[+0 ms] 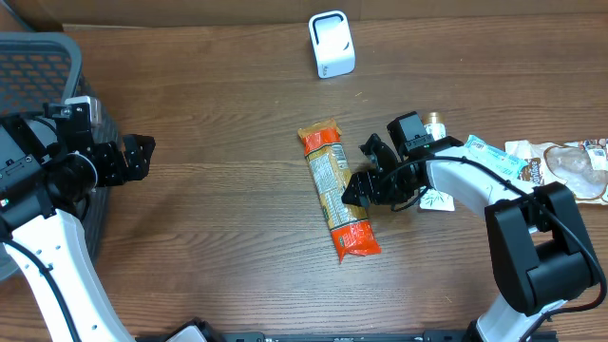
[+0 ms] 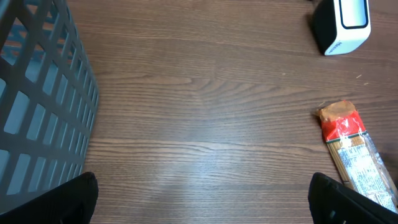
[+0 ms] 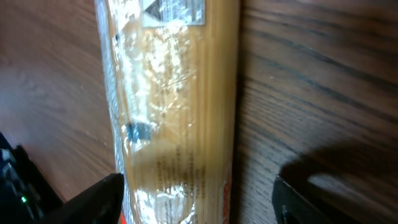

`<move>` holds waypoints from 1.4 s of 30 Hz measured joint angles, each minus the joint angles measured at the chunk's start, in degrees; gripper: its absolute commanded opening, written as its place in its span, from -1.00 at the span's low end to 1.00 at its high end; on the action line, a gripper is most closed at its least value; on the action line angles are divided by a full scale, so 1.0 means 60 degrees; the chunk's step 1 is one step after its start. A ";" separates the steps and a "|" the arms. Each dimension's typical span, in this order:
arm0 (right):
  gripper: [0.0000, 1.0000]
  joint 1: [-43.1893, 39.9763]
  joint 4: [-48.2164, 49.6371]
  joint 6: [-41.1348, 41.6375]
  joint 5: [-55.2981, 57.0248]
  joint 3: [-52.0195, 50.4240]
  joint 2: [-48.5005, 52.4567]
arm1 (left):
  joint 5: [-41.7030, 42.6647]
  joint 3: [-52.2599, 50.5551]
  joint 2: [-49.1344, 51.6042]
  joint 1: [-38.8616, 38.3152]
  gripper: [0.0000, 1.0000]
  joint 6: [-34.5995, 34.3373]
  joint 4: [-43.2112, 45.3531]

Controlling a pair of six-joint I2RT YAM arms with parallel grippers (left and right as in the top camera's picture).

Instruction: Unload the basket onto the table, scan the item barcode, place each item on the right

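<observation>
A brown wood-grain table [image 1: 218, 228] carries everything. Near its middle, 1 long pasta packet [image 1: 337, 190] with orange ends lies flat, running from far to near. Towards the far edge stands 1 white scanner [image 1: 332, 44]. A grey mesh basket [image 1: 38, 57] sits at the far left. At the right edge lies 1 white-and-brown packet, with 1 teal-and-white packet [image 1: 489, 157] and 1 small jar [image 1: 435, 122] just left of it.

No legible text anywhere. Fine print on the pasta packet [image 1: 337, 195], too small to read from overhead or from the left wrist. White label [image 3: 174, 12] at the packet's top in the right wrist view, blurred beyond reading. Faint mark on the scanner [image 2: 343, 25], unreadable. Printed wrapper [image 1: 560, 163] at the table's right edge, lettering too small to make out.
</observation>
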 measured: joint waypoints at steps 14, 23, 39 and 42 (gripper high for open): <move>-0.27 0.0758 0.0237 0.0754 0.0667 0.0000 0.0004 | 0.0004 0.0000 0.0000 0.0000 1.00 -0.0004 0.0000; -0.84 0.0743 -0.0321 0.0820 0.0648 0.0353 0.0004 | 0.0004 0.0000 0.0000 0.0000 0.99 -0.0004 0.0000; -0.90 0.3446 -0.4437 0.1526 0.7788 0.3592 0.0040 | 0.0004 0.0000 0.0000 0.0000 0.99 0.0000 0.0000; -0.32 0.4513 -0.4346 0.1963 0.8495 0.3464 0.0313 | 0.0000 0.0000 0.0000 0.0000 0.99 -0.0004 0.0000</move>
